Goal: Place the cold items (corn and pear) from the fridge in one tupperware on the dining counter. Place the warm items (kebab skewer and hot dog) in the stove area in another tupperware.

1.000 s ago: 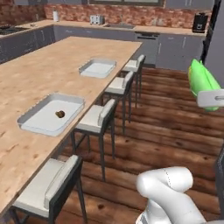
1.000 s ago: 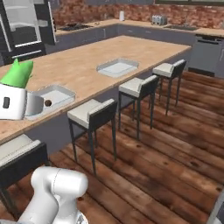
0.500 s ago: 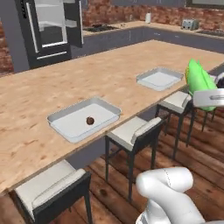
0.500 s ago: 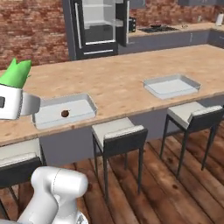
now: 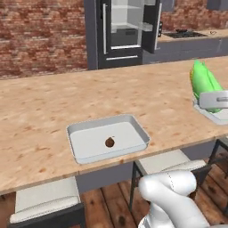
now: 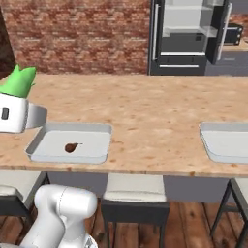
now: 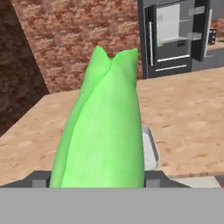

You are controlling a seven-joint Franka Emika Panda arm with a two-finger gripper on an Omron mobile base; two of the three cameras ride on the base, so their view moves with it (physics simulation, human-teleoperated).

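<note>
Gripper (image 5: 213, 100) clamped on the corn (image 5: 204, 84), a smooth bright green pointed cob held upright above the dining counter (image 5: 53, 107), off to one side of the tupperware (image 5: 136, 125). That shallow grey tray, rounded at the corners, already holds the small brown pear (image 5: 109, 142). Judged mid-carry: next, bring the cob over this tray, lower and release into it; fridge (image 5: 124, 31) stands open behind.

I see the pear (image 5: 109, 142) in a tupperware (image 5: 87, 131) at the dining counter's (image 5: 53, 102) near edge, above two stools (image 5: 44, 199). A second tupperware (image 6: 224, 144) sits further right along that edge. The fridge (image 6: 190, 36) stands behind the counter's far edge. The corn (image 7: 105, 135) sits in the gripper (image 5: 214, 100), off the counter.
</note>
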